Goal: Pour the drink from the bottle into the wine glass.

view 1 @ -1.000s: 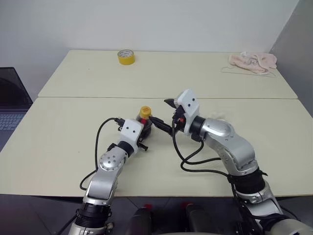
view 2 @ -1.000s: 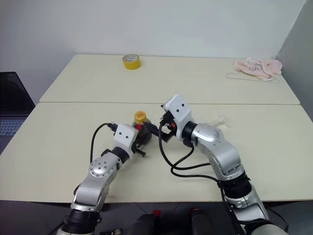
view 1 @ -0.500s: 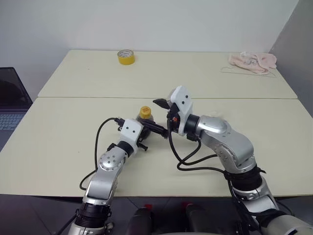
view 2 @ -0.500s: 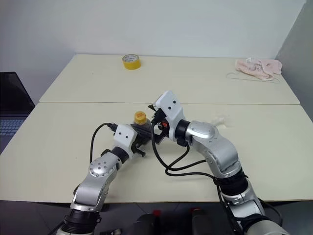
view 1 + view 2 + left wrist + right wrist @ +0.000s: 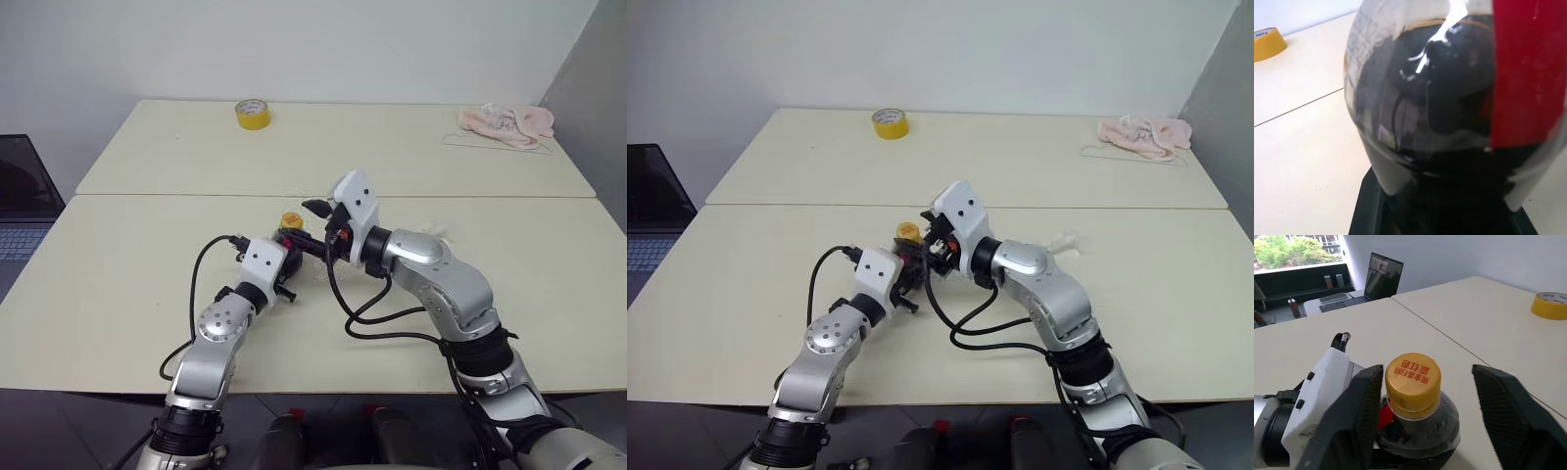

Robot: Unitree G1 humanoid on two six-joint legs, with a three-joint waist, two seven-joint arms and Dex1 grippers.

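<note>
The bottle [image 5: 1418, 423] stands on the near table, with its yellow cap [image 5: 291, 220] on. The dark drink [image 5: 1440, 112] fills its rounded body, below a red label [image 5: 1528, 73]. My left gripper [image 5: 287, 262] is shut on the bottle's body from the near left. My right gripper [image 5: 1427, 382] reaches in level from the right at cap height and is open. One finger [image 5: 1359, 406] lies against the cap, the other finger [image 5: 1508, 406] stands apart from it. A faint pale glint [image 5: 1065, 238] shows behind my right forearm; I cannot tell whether it is the wine glass.
A yellow tape roll [image 5: 253, 114] lies on the far table at the back left, a pink cloth [image 5: 507, 122] at the back right. A seam [image 5: 147, 195] divides the two tables. A laptop [image 5: 20, 211] sits beyond the left edge.
My right gripper has moved left to the bottle's cap, and its fingers, wide apart before, now stand closer together on either side of it. The left arm and the bottle have stayed put.
</note>
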